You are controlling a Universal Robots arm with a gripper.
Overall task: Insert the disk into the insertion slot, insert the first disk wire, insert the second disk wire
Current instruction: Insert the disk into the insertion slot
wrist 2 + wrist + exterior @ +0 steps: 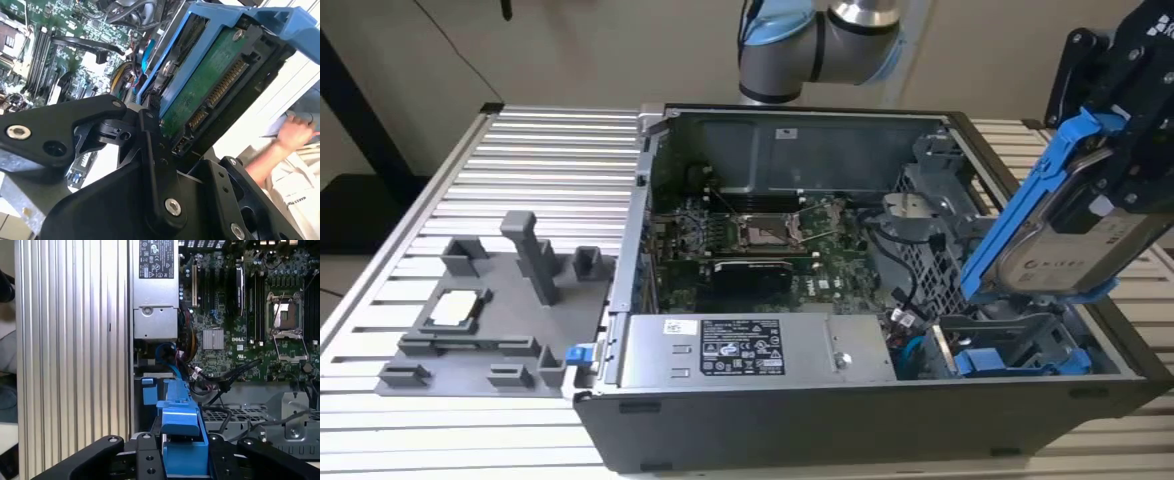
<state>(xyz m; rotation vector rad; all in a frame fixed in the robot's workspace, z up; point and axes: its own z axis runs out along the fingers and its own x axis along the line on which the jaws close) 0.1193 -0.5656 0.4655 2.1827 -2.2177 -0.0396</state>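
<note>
We log gripper [182, 452] closed on disk [1065, 235], which hangs tilted above insertion slot [1014, 345], not yet in. Risk, our judgement: tilt jams disk against slot edge; loose cables [887, 262] beside slot may snag.

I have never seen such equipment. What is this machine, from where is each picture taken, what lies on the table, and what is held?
This is a robot arm reaching over an open computer case on a ribbed metal table. The exterior view looks at the whole scene from off the arm; the two wrist views come from cameras riding on the arm. Its tool is shut on the disk, a silver drive in a blue frame, held tilted in the air, not yet in the insertion slot. Beside the case, on the exterior view's left, lies a grey tray of holders.
</note>
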